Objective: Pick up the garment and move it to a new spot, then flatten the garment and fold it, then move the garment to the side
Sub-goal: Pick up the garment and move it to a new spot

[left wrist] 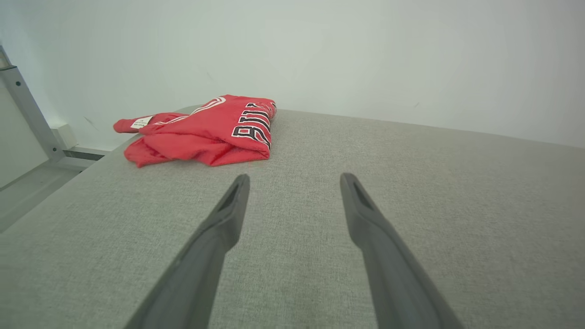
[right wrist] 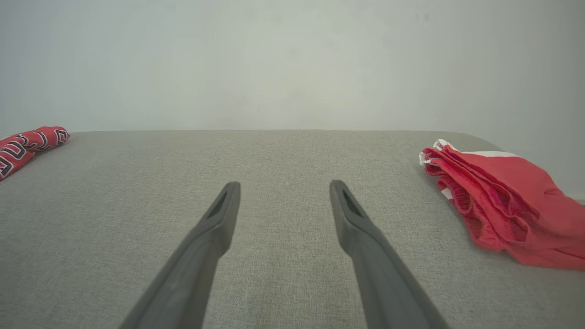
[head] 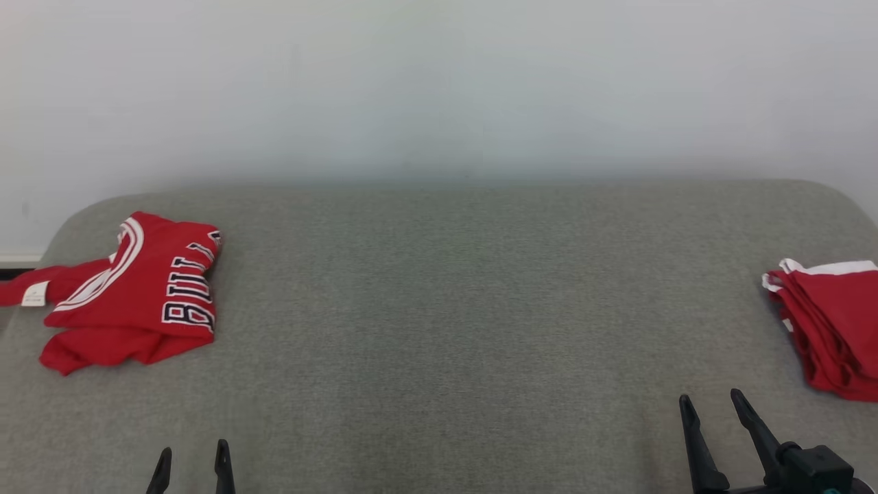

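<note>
Red garment (head: 833,329) bunched at right edge of grey fabric surface (head: 439,309); soft, light, limp, apt to sag; best pinched at white-trimmed edge (head: 837,267); lettered jersey (head: 137,295) lying far left; right gripper (head: 710,396) and left gripper (head: 194,447) near, jaws spread wide, empty.

**A:** What stands at the back?

**B:** A plain pale wall (head: 439,82), white with a faint grey-green cast, smooth and evenly lit.

**A:** And below it?

**B:** A wide surface (head: 439,309) covered in grey woven fabric. Its far corners are rounded and its far edge runs along the wall.

**A:** How is the light?

**B:** Soft and diffuse, with a dim band of shade where the surface meets the wall.

**A:** Anything off the left side?

**B:** In the left wrist view, a pale metal post (left wrist: 25,109) rises against the wall. A small white box (left wrist: 64,135) sits near its foot, and a strip of pale floor (left wrist: 27,187) lies beside the surface's edge.
</note>
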Controlling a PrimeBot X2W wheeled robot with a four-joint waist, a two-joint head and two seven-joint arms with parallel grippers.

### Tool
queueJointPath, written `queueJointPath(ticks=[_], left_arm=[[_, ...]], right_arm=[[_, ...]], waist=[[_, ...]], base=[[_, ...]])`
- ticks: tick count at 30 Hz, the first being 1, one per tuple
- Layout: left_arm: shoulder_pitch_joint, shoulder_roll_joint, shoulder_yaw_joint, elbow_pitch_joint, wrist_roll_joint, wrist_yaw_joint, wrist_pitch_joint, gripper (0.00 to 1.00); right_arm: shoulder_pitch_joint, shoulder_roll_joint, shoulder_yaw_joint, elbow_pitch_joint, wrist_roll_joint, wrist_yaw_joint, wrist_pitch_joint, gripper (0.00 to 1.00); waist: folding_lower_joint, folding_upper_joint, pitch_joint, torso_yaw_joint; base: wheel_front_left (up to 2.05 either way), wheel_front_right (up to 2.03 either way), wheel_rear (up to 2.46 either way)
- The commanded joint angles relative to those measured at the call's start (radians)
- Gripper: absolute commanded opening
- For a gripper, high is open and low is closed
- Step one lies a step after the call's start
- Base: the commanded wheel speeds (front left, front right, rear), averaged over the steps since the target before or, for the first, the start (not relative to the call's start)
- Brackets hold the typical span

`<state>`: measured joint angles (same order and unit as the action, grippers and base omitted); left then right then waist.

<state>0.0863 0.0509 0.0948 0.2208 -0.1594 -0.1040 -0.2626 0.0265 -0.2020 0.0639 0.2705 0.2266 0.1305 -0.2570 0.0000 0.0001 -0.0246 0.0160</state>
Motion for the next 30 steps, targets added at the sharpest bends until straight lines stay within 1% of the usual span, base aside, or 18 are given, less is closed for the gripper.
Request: queueJointPath(ticks=[1,7,13,18,25,30], left_arm=[[0.001,-0.001,0.001,-0.002,0.006,0.004,-0.003,1.0],[0.016,-0.001,0.001,-0.006,0.014,0.011,-0.003,1.0],[0.031,-0.001,0.026,-0.01,0.031,0.004,-0.003,1.0],[0.041,0.001,0.048,-0.01,0.038,0.0,-0.003,1.0],[0.054,0.005,0.085,-0.006,0.046,-0.006,-0.003,1.0],[0.055,0.005,0.096,-0.004,0.044,-0.01,-0.003,1.0]], right_arm=[[-0.004,-0.004,0.003,-0.002,-0.006,0.0,-0.006,1.0],[0.0,0.004,0.012,-0.003,-0.015,0.0,-0.005,1.0],[-0.011,0.004,0.042,0.008,-0.014,0.0,0.002,1.0],[-0.01,0.004,0.048,0.018,-0.013,0.0,0.001,1.0],[-0.009,0.019,0.067,0.029,-0.009,0.0,-0.002,1.0],[-0.009,0.024,0.072,0.036,-0.009,0.0,-0.003,1.0]], waist=[[0.0,-0.0001,-0.001,0.035],[0.0,-0.0001,-0.006,0.132],[0.0,-0.0001,-0.016,0.228],[0.0,-0.0001,-0.027,0.302],[0.0,-0.0001,-0.033,0.379],[0.0,-0.0001,-0.032,0.414]], base=[[0.0,0.0,0.0],[0.0,0.0,0.0],[0.0,0.0,0.0],[0.0,0.0,0.0],[0.0,0.0,0.0],[0.0,0.0,0.0]])
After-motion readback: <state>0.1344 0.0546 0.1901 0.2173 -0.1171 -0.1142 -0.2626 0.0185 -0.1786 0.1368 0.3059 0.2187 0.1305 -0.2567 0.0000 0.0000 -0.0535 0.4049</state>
